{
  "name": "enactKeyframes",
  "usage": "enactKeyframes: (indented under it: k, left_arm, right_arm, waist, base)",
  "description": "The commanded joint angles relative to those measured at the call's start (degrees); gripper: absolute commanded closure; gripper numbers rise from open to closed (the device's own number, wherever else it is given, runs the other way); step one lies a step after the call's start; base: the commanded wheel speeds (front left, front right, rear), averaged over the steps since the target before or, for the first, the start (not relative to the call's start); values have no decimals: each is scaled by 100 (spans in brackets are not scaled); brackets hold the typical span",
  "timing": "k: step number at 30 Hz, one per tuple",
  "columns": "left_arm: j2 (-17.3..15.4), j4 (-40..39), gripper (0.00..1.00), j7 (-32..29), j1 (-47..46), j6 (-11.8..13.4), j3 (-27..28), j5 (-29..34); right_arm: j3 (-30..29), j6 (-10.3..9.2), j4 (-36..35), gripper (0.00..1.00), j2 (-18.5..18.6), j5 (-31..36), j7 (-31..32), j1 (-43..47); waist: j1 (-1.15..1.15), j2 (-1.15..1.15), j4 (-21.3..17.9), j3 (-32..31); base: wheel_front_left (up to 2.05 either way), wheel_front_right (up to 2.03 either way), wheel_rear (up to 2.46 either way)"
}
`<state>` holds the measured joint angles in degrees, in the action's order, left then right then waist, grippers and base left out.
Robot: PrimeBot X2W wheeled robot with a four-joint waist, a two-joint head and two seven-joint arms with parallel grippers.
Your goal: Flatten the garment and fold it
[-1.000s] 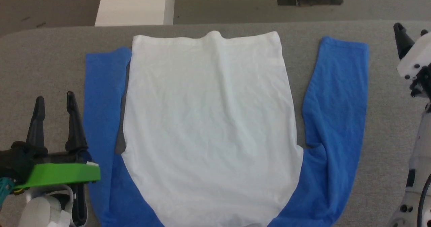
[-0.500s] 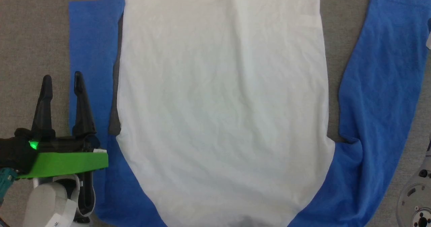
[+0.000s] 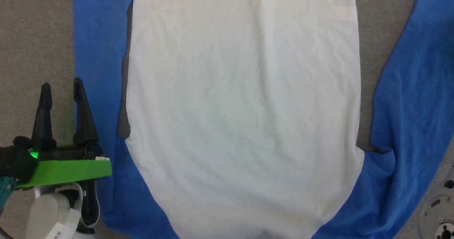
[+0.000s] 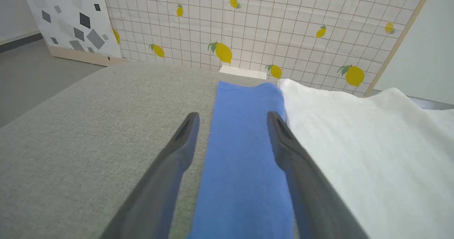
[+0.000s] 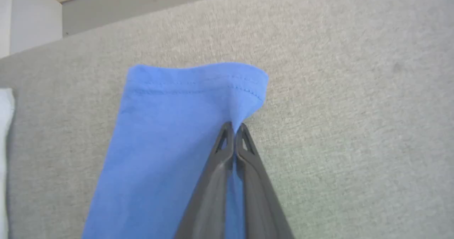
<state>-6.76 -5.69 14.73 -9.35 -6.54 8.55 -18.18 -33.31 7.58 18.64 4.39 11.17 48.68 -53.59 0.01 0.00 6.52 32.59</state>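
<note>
**Left tool** [image 3: 61,84]: head view, 8 o'clock. Fingers spread, grasping nothing, one over the grey worktop [image 3: 35,37] and one over the left sleeve [image 3: 99,47]. It does not touch the sleeve.

**Shirt** [image 3: 241,107]: flat on the worktop, white body central, blue shoulders nearest, sleeves running toward 12 o'clock. Worktop bare at 9 o'clock of the left sleeve.

**Right sleeve** [image 3: 411,90]: 3 o'clock, angled outward, a grey gap between it and the body.

**Right tool** [image 5: 234,124]: clenched on the corner of the cuff [image 5: 198,79], fabric puckered there. Worktop bare from 12 to 3 o'clock.

**Lemon-print panel** [image 4: 248,26]: beyond the far edge.
</note>
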Motion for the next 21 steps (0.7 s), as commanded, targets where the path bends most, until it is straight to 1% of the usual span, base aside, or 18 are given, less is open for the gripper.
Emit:
enactKeyframes:
  k: [1,3,7,9,12,15,19,21]
  left_arm:
    - [55,48,0,27,-115,-27,24,94]
    - [91,97,0,27,-87,-37,46,131]
    - [156,134,0,27,112,-46,166,199]
    - [184,123,0,27,232,-48,216,240]
    - [229,106,0,27,422,-42,307,264]
    - [268,108,0,27,638,-14,362,297]
    - [302,75,0,27,905,32,439,300]
    - [317,53,0,27,1027,63,458,302]
  right_arm:
    - [-24,-9,-90,100,124,-174,-179,148]
    - [-57,-9,-281,100,270,-482,-375,359]
    - [-161,-9,-763,100,619,-1092,-387,1023]
    - [-218,-9,-730,100,1020,-1469,-415,1353]
    - [-299,-9,-779,100,1298,-1896,-413,1883]
    - [-375,-9,-1021,100,1371,-2251,-377,2514]
    - [-379,-9,-1467,100,1304,-2637,-339,3220]
    - [-343,-9,-1715,100,1211,-2849,-359,3463]
  waist:
    - [-1,0,-2,-401]
    - [-1,0,-17,-687]
    - [-1,0,-142,-1240]
    - [-1,0,-209,-1465]
    - [-1,0,-315,-1793]
    - [-1,0,-405,-2112]
    - [-1,0,-503,-2431]
    - [-1,0,-537,-2588]
  base:
    - [0,0,0]
    - [0,0,0]
    - [0,0,0]
    - [0,0,0]
    - [0,0,0]
    - [0,0,0]
    - [0,0,0]
    - [0,0,0]
